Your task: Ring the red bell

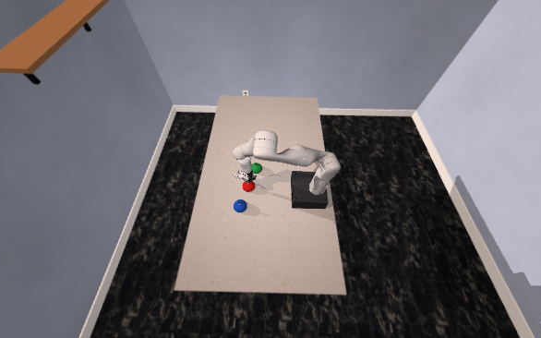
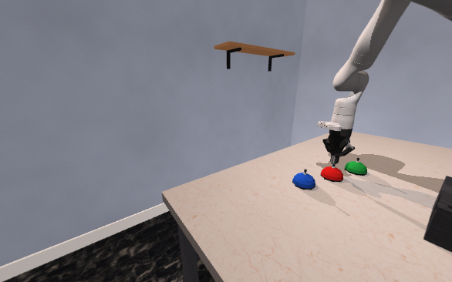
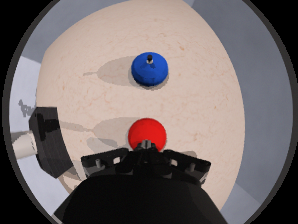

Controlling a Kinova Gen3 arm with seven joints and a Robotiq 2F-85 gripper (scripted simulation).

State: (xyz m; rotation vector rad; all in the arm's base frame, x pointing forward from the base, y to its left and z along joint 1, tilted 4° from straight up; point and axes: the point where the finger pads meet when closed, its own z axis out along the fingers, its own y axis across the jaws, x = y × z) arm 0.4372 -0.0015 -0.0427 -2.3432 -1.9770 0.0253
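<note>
Grey-blue walls and a dark mottled floor frame my top view, where a pale stone-patterned table (image 1: pixel 266 259) carries three small domed bells in a slanting line: green bell (image 1: pixel 257 168), red bell (image 1: pixel 248 186), blue bell (image 1: pixel 240 206). My gripper (image 1: pixel 248 176) hangs over the red one, which sits between its neighbours, with the arm reaching in from a black base block (image 1: pixel 302 203).

From the exterior camera, I see the gripper (image 2: pixel 334 161) pointing straight down, fingers pinched together and holding nothing, their tip right at the top of the red bell (image 2: pixel 332 174). I cannot tell whether the button is pressed or merely touched. The blue bell (image 2: pixel 304 180) and green bell (image 2: pixel 355 168) each show a thin upright button stalk, both standing clear of my fingers. All three domes look smooth and glossy.

Through the wrist lens, the red bell (image 3: pixel 145 133) lies directly below the closed fingertips, partly hidden by the gripper body; the blue bell (image 3: pixel 149 70) sits well beyond. I judge the coming move to be purely vertical along the button's axis, with no sideways drift toward either neighbour.
</note>
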